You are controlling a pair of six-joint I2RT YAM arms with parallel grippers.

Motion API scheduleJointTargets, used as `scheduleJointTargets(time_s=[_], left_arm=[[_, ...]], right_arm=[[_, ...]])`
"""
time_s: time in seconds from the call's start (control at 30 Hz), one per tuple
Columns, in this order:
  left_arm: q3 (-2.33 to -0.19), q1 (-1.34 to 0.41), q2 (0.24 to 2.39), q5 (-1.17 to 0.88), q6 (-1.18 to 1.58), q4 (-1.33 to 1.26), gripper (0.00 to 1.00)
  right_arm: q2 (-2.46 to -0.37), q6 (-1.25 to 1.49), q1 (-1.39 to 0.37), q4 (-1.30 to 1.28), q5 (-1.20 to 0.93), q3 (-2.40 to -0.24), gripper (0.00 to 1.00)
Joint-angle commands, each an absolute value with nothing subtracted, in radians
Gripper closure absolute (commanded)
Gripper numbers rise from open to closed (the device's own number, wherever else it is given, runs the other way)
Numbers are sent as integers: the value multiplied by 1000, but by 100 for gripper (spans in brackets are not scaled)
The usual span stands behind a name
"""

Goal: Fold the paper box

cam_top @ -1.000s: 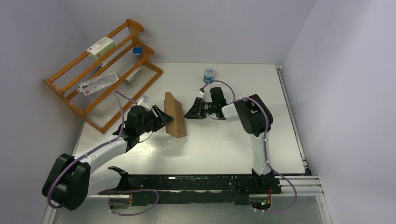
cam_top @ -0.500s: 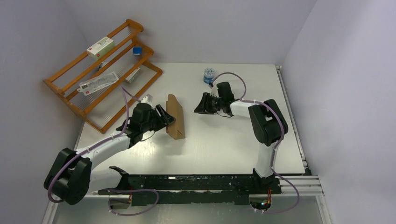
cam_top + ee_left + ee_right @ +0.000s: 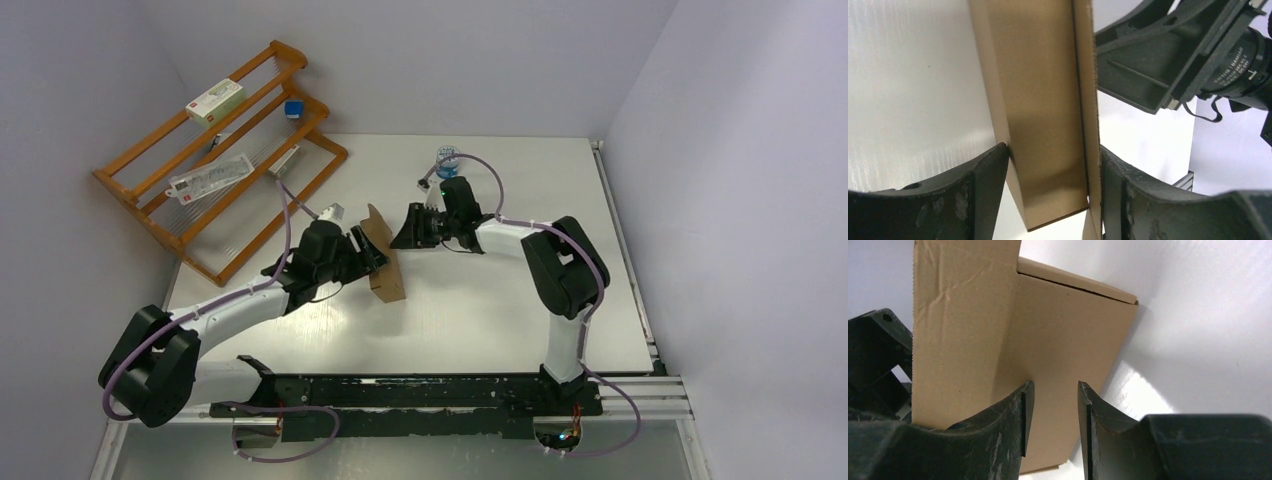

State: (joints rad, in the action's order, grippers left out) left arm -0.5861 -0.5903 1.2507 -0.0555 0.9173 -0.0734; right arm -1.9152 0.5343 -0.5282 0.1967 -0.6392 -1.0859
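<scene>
The box (image 3: pixel 385 278) stands on edge on the table (image 3: pixel 480 320), just right of the rack (image 3: pixel 250 247), near the rack's front end. It leans a little, one long edge down, with a flap raised at the end farther back from the rack's front.

The left gripper (image 3: pixel 372 255) reaches it from the rack side. In the left wrist view its fingers (image 3: pixel 983 185) straddle the lower end of the box (image 3: pixel 1043 110). One tip lies against each cardboard face, so the jaws stand fairly wide and clasp the box between them.

The right gripper (image 3: pixel 402 232) comes in from the side away from the rack and points at the raised flap. In the right wrist view its fingers (image 3: pixel 1008 415) are only a narrow slot apart with nothing between them. The broad brown face of the box (image 3: pixel 1068 350) shows through that slot. Whether the tips touch the cardboard I cannot tell.

A small blue-and-white jar (image 3: pixel 447 157) sits farther back on the table, straight behind the right gripper. A white carton (image 3: pixel 215 100) lies on the rack's top shelf
</scene>
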Motion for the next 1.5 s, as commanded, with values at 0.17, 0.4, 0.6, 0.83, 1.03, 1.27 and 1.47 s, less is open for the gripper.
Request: scheduleJointTargets(time_s=[0.17, 0.4, 0.6, 0.83, 1.03, 1.27, 1.47], left_arm=[[-624, -628, 1238, -79, 953, -115, 28], [-616, -632, 1225, -74, 971, -129, 25], [-653, -632, 1232, -71, 956, -128, 24], [-670, -633, 1241, -50, 937, -113, 23], [-673, -632, 1212, -5, 904, -57, 23], [-701, -613, 1138, 70, 807, 66, 22], [-701, -535, 1111, 25, 753, 100, 27]], right_arm=[[-2015, 484, -581, 164, -703, -1207, 58], [-2050, 420, -581, 98, -692, -1255, 58], [-2099, 391, -556, 61, -693, -1318, 58], [-2099, 337, -504, 4, -619, -1381, 53], [-2069, 295, -476, -62, -550, -1399, 49], [-1992, 273, -471, -86, -515, -1365, 48], [-1935, 258, -471, -120, -483, -1342, 48]])
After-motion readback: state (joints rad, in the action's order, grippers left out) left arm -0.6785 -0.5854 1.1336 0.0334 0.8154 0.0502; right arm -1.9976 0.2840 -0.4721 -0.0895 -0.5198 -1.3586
